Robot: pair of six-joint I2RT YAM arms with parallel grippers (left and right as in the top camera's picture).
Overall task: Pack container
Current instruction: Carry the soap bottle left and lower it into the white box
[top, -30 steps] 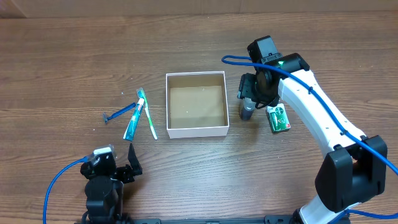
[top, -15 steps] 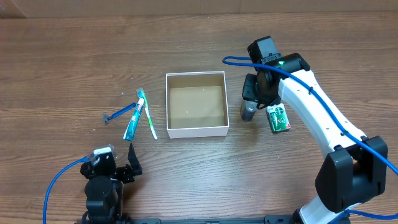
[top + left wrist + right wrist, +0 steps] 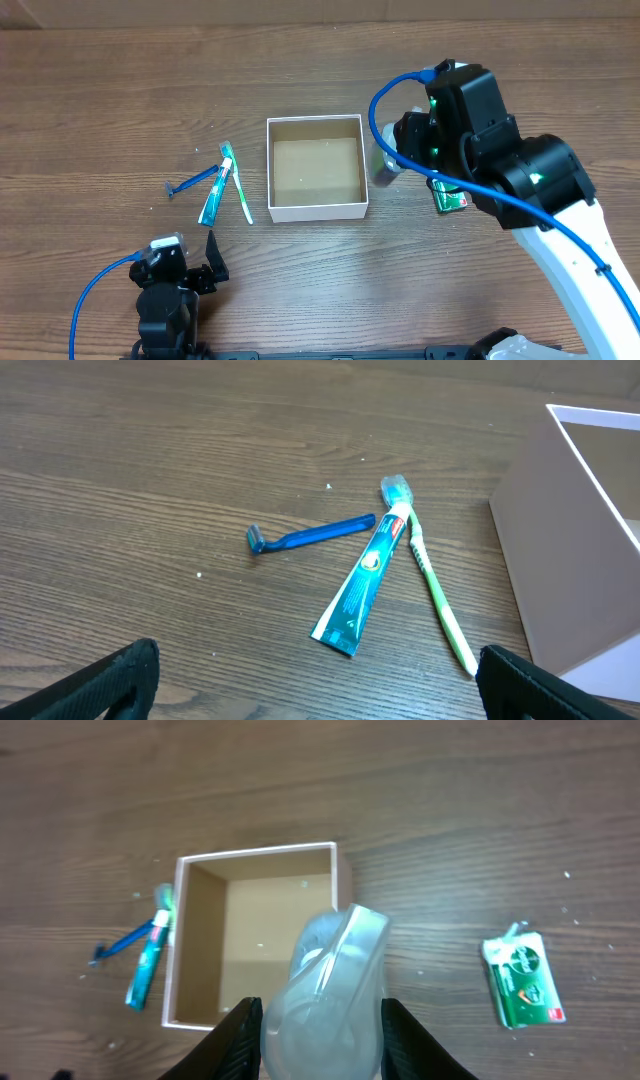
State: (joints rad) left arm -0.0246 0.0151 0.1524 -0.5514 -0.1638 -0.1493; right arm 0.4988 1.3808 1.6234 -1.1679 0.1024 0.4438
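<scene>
The container (image 3: 316, 208) is a square cardboard box with white walls and a bare brown floor, mid-table; it also shows in the right wrist view (image 3: 200, 870) and its wall in the left wrist view (image 3: 570, 550). My right gripper (image 3: 320, 1035) is shut on a clear plastic bottle (image 3: 325, 990) (image 3: 382, 168), held raised just right of the box. A green packet (image 3: 450, 193) lies right of the box. A toothpaste tube (image 3: 365, 580), green toothbrush (image 3: 437, 600) and blue razor (image 3: 305, 536) lie left of the box. My left gripper (image 3: 315, 690) is open, low near the front edge.
The wooden table (image 3: 120, 100) has bare wood on the far left and along the front. A blue cable (image 3: 95, 290) loops beside the left arm.
My right gripper has lifted the clear bottle off the table and risen toward the camera, shifting slightly toward the far edge of the table. The left arm has not moved.
</scene>
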